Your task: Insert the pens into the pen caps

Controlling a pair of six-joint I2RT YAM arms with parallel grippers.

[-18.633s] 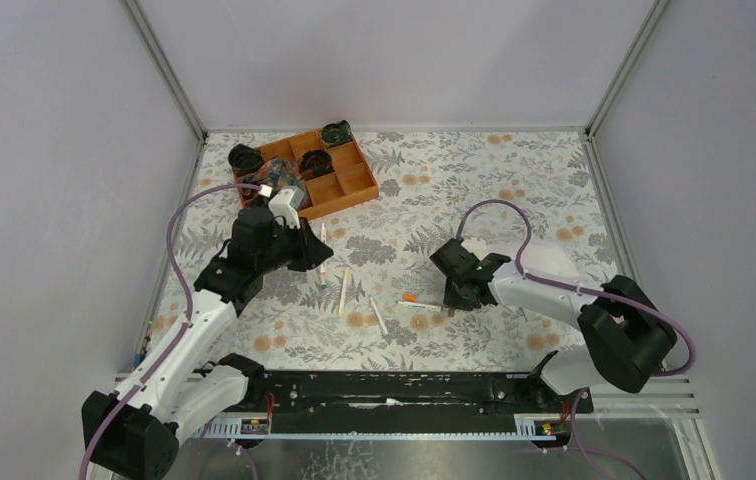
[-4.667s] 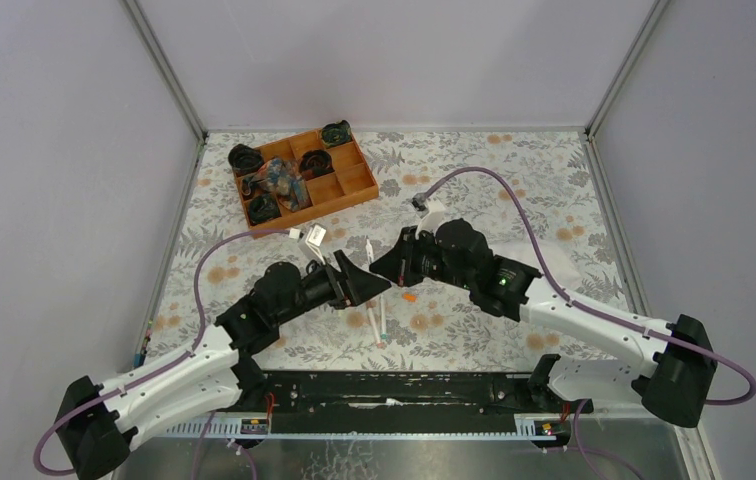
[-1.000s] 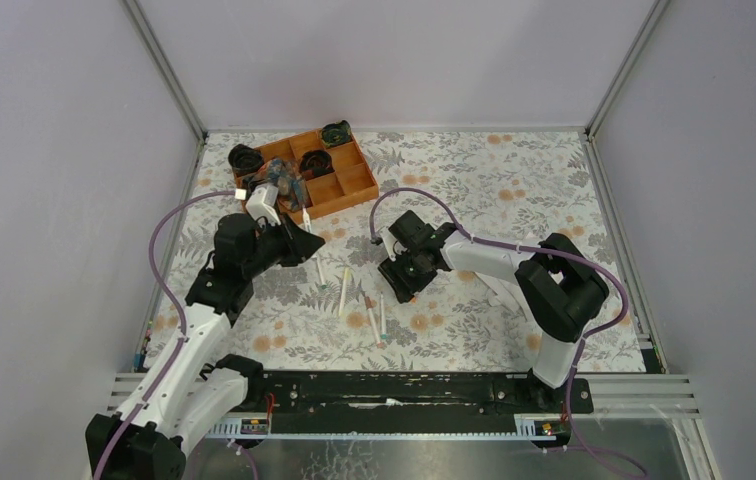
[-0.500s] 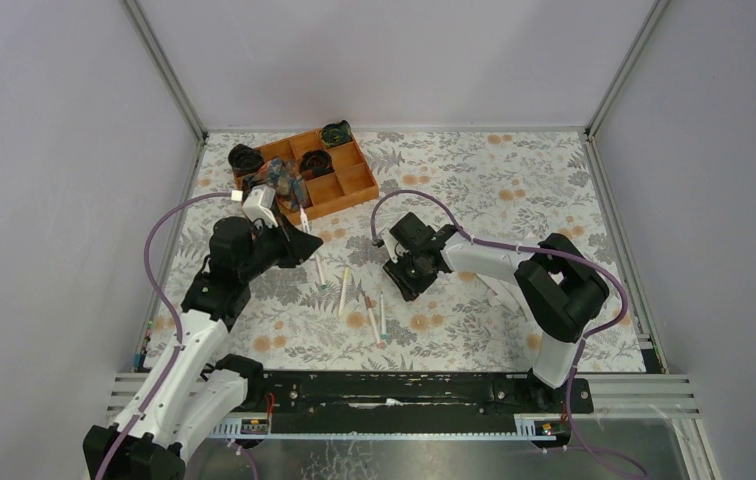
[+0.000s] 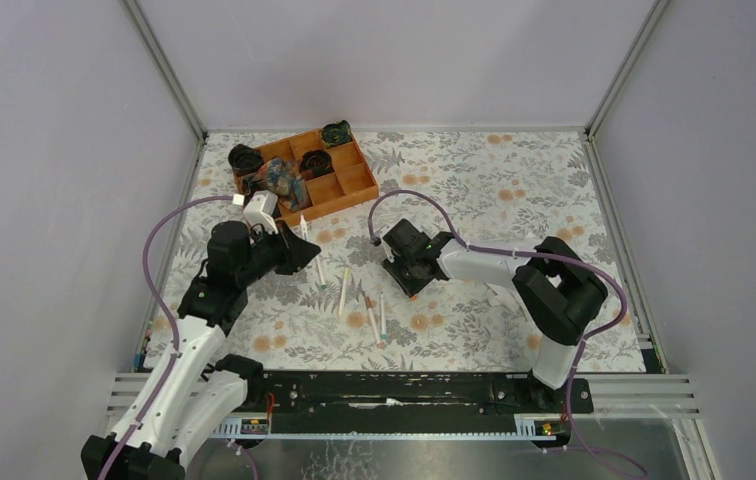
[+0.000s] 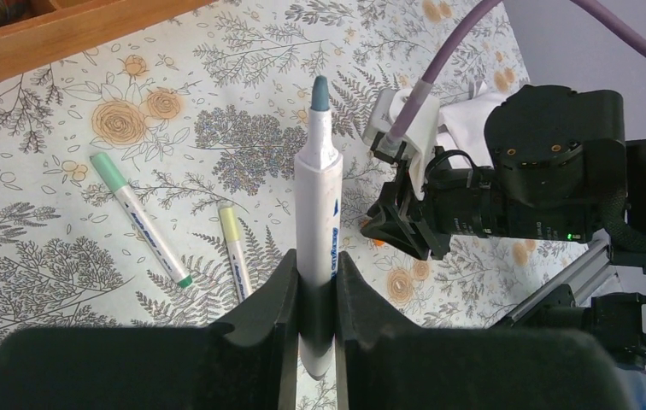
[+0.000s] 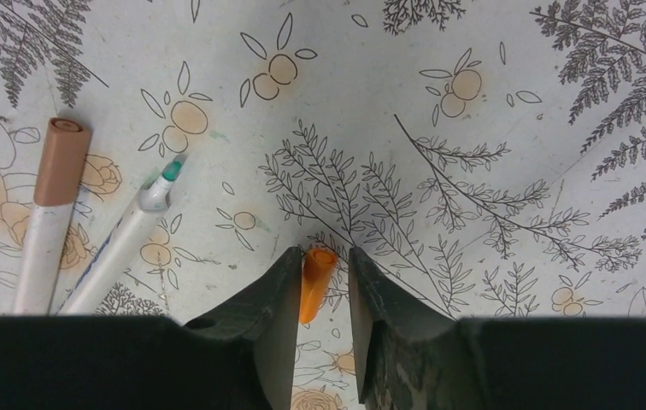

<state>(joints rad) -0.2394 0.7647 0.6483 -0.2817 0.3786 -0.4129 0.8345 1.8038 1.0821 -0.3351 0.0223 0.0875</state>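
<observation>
A wooden tray (image 5: pixel 352 180) sat far left on the floral cloth (image 5: pixel 514 190). Dark round rolls (image 5: pixel 316 162) and a bluish crumpled bundle (image 5: pixel 279 183) lay in its compartments.

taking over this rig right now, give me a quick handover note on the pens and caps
Left gripper: shut on an uncapped pen, tip pointing away from the wrist.
Right gripper: down at the table, jaws either side of the orange cap, a sliver of gap on one side, not clamped.
Done, as far as visible: brown-capped pen, green-capped pen and yellowish-capped pen lie on the table.
Left: grip the orange cap, likely mate it with the held pen. A teal-tipped pen lies bare, its cap not in view.
</observation>
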